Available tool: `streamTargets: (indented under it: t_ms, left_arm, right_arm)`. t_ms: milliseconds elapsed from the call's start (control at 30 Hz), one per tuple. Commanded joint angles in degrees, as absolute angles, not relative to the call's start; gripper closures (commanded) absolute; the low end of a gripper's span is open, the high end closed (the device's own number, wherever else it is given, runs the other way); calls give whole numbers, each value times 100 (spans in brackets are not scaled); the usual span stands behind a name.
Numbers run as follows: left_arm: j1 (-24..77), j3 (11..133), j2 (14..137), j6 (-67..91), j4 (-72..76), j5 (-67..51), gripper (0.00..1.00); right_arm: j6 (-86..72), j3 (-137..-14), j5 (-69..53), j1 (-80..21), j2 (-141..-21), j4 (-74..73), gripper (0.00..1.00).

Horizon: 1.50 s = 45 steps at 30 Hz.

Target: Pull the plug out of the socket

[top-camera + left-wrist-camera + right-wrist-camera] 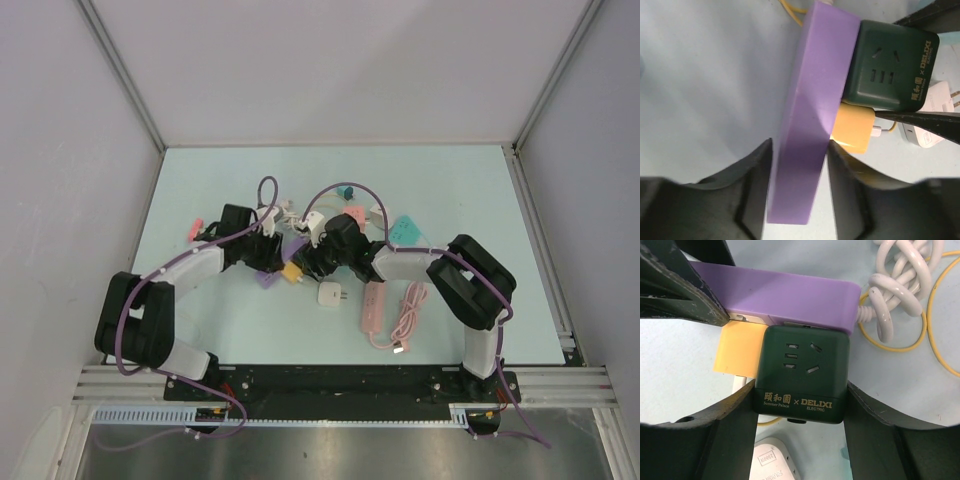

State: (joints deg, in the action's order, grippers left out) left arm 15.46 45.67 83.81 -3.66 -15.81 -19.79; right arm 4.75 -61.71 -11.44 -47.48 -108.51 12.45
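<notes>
The dark green cube-shaped plastic plug (802,365) sits seated in the side of the long purple plastic socket strip (810,100), near the middle of the pale desk (705,90). The right gripper (800,390) has its fingers pressed against the cube's two flanks, pinching it. The left gripper (800,145) straddles the strip with its fingers against both long faces, apparently pinching it as an anchor. A flat yellow plug (737,352) is seated just beside the cube at its nine o'clock, and a coiled white cable (895,285) leaves the strip at two o'clock. The likely risks are these: the left hold is near the strip's end, so a hard pull could swing or drag the strip instead of freeing the cube; the smooth cube could slip from the fingers; and a skewed pull could jam its pins.
</notes>
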Motion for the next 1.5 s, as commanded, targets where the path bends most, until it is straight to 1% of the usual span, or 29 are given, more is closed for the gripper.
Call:
streamTargets:
  t_ms: [0, 33, 67, 100, 133, 167, 200, 233, 267, 300, 367, 400, 467, 600, 1033, 1233, 1267, 1367, 1433, 1467]
  left_arm:
    - [1573, 4676, 8464, -589, -1617, -2030, 56]
    - [1573, 4684, 8473, -589, -1635, -2013, 66]
    - [1573, 4711, 8499, -598, -1661, -1987, 71]
    - [1573, 4720, 8499, -615, -1687, -1908, 76]
    - [1573, 4737, 8499, -615, -1714, -1881, 85]
    - [1573, 4746, 8508, -607, -1731, -1863, 89]
    - [1573, 4763, 8517, -606, -1740, -1846, 93]
    - [1556, 4781, 8525, -572, -1784, -1759, 100]
    - [1564, 4816, 8543, -580, -1819, -1697, 99]
    - [1564, 4843, 8560, -563, -1854, -1627, 100]
    - [1529, 4878, 8569, -527, -1907, -1451, 100]
    - [1521, 4887, 8561, -493, -1907, -1424, 99]
    - [1468, 4887, 8552, -475, -1916, -1363, 100]
    - [1424, 4887, 8534, -466, -1942, -1248, 100]
    - [1380, 4878, 8420, -378, -1969, -1072, 99]
    - [1284, 4764, 8244, -237, -1829, -1248, 99]
    - [1266, 4755, 8218, -211, -1811, -1283, 100]
    - [1196, 4658, 8069, -44, -1723, -1397, 100]
    - [1143, 4571, 7876, 184, -1635, -1389, 99]
    - [1143, 4553, 7805, 245, -1626, -1363, 100]
  right_arm:
    - [475, -6205, -1520, -4737, -10538, 1960, 57]
    - [483, -6205, -1521, -4737, -10538, 1977, 58]
    - [492, -6214, -1503, -4737, -10529, 1986, 59]
    - [510, -6205, -1486, -4737, -10529, 1986, 62]
    - [536, -6205, -1468, -4746, -10529, 1978, 64]
    - [554, -6205, -1416, -4746, -10529, 1960, 66]
    - [571, -6205, -1389, -4746, -10494, 1899, 71]
    - [615, -6205, -1345, -4737, -10485, 1872, 73]
    - [633, -6196, -1266, -4737, -10468, 1820, 77]
    - [650, -6205, -1231, -4737, -10459, 1741, 83]
    - [712, -6196, -1161, -4746, -10450, 1662, 88]
    - [738, -6196, -1125, -4746, -10433, 1583, 92]
    - [808, -6196, -1002, -4764, -10424, 1495, 97]
    - [896, -6144, -826, -4799, -10415, 1432, 100]
    - [800, -5906, -730, -4614, -10239, 1459, 100]
    - [449, -5889, -510, -4483, -10353, 1555, 87]
    - [379, -5880, -484, -4474, -10380, 1582, 82]
    - [247, -5880, -396, -4439, -10459, 1652, 71]
    - [202, -5880, -352, -4421, -10476, 1670, 66]
    - [176, -5880, -325, -4421, -10468, 1670, 58]
